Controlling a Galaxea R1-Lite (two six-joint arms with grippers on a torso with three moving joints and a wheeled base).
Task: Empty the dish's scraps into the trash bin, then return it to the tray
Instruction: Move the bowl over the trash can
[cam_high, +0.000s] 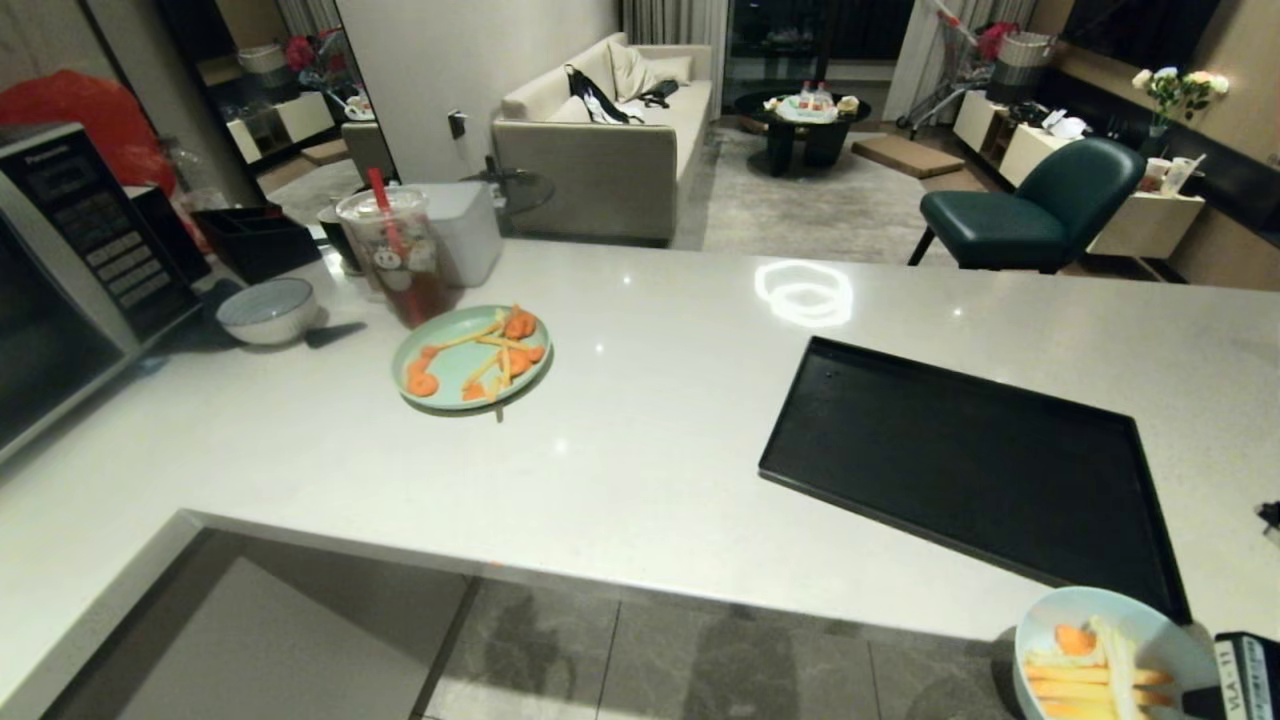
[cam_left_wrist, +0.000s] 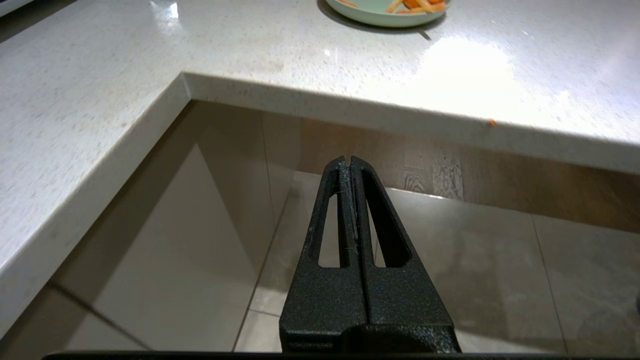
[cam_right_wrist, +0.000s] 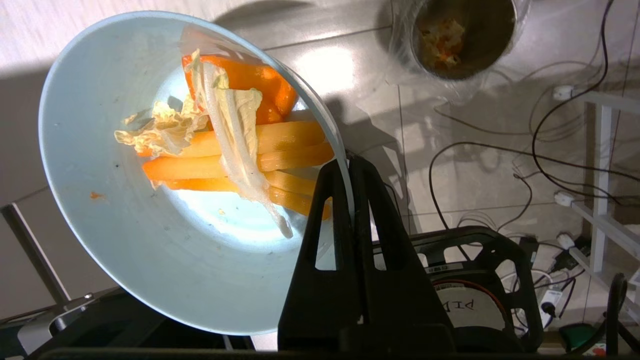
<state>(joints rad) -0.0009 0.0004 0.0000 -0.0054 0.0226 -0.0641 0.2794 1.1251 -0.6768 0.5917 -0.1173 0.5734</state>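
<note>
1. White counter (cam_high: 650, 430) carries the empty black tray (cam_high: 975, 470).
2. Right pincer (cam_right_wrist: 350, 165) is clenched on the bowl (cam_right_wrist: 125, 210) rim, scraps (cam_right_wrist: 240, 150) inside, off the counter's edge, bin (cam_right_wrist: 462, 37) on the floor beyond.
3. Left pincer (cam_left_wrist: 350, 162) is clenched, empty, below the counter edge.

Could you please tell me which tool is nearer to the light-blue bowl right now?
Right. The right tool is shut on the bowl's rim, holding it off the counter edge. The left tool, shut and empty, hangs below the counter, away from the bowl.
</note>
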